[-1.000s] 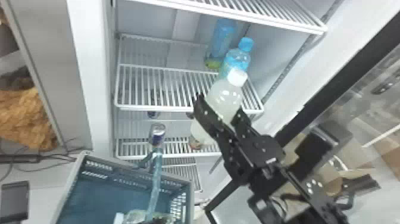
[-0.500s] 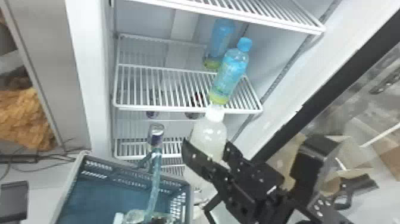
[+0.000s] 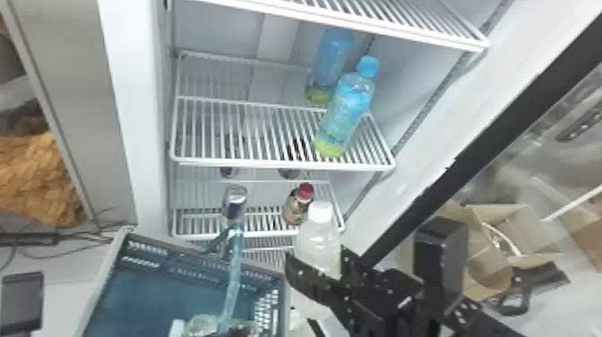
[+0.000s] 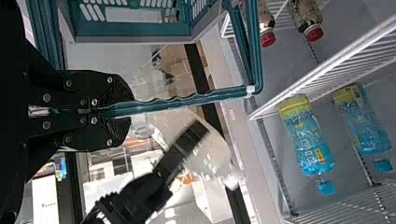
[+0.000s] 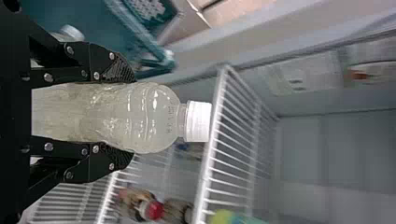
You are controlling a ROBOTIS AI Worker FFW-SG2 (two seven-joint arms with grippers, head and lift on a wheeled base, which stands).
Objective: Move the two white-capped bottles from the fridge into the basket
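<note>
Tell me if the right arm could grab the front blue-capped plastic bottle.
Probably not: its claw is clamped on the cloudy, white-capped plastic bottle, though nothing seems to block the blue-capped bottle.

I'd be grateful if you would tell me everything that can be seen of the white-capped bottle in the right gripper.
The bottle looks like clear plastic with cloudy, pale contents. Its white cap is on, above a short neck, and its rounded shoulder has ridges. The right gripper holds its body, with a finger against each side. It stands roughly upright, cap up, in front of the fridge and to the right of the basket.
</note>
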